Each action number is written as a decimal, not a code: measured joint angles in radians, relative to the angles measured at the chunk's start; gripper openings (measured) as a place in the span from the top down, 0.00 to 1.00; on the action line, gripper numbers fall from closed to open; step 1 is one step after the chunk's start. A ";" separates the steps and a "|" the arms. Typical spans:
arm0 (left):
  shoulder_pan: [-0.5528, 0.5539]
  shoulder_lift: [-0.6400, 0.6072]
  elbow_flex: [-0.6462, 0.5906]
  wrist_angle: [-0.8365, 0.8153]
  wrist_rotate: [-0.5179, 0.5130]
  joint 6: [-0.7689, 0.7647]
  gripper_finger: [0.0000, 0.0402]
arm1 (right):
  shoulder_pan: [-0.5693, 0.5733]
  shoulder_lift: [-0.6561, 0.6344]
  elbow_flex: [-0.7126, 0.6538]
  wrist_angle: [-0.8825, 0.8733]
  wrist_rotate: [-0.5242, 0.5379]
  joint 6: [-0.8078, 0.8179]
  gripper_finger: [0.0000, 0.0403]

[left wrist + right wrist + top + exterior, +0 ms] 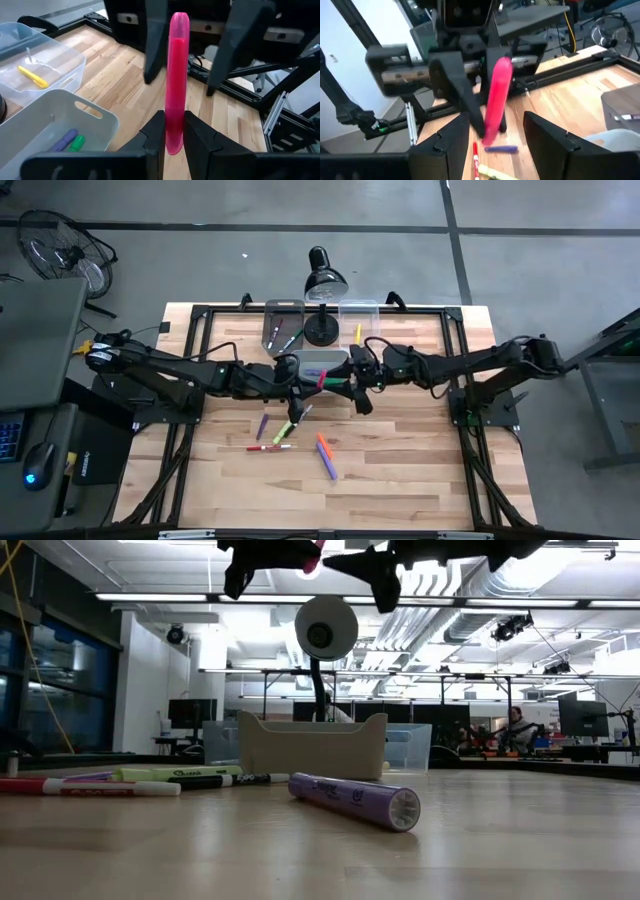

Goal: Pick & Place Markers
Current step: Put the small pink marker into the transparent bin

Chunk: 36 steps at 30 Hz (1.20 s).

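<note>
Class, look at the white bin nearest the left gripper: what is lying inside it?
In the left wrist view, the white bin holds a purple marker and a green marker side by side. The picture's edge and the left gripper cover only part of its floor.

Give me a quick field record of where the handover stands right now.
left gripper: shut on the pink marker, held upright above the table
right gripper: fingers open on either side of the pink marker, not closed on it
white bin: holds a purple and a green marker
clear bin: holds a yellow marker
table: several markers loose near the middle
</note>
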 joint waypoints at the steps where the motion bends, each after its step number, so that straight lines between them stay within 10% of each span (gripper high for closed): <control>1: 0.000 0.000 0.000 0.000 0.001 0.000 0.88 | -0.004 0.003 0.008 0.006 -0.009 0.001 0.56; 36: 0.000 0.000 0.000 0.013 0.030 0.029 0.88 | -0.036 0.005 0.017 0.031 -0.050 0.011 0.81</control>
